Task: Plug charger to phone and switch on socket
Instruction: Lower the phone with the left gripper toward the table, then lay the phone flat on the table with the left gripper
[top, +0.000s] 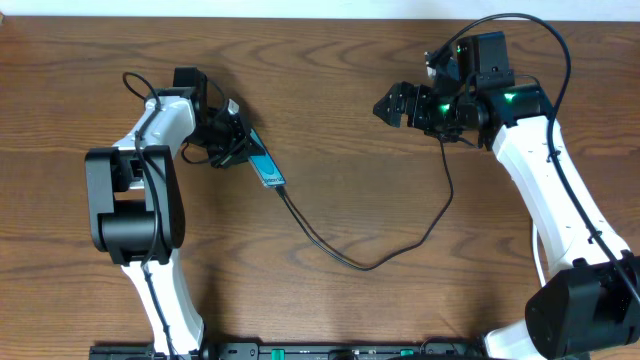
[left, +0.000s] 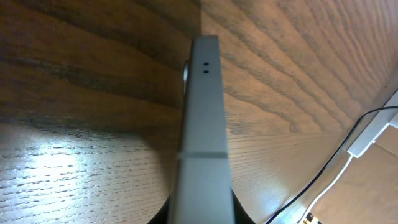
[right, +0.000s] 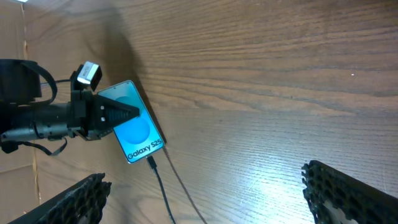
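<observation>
The phone (top: 266, 167), teal screen with a white "Galaxy S25" band, is held tilted at left of centre. My left gripper (top: 232, 140) is shut on its upper end. In the left wrist view I see the phone edge-on (left: 203, 118) between the jaws (left: 202, 214). The charger, a thin black cable (top: 370, 265), has its tip (right: 153, 165) at the phone's (right: 135, 122) lower edge and looks plugged in. My right gripper (top: 392, 105) is open and empty, above the table (right: 217, 199). The socket (left: 372, 134) shows only as a white end with a cord.
The cable loops across the middle of the wooden table (top: 330, 80) and rises toward the right arm (top: 540, 170). The left arm's base (top: 224, 351) stands at the left. A white cord (left: 336, 177) runs beside the black cable in the left wrist view.
</observation>
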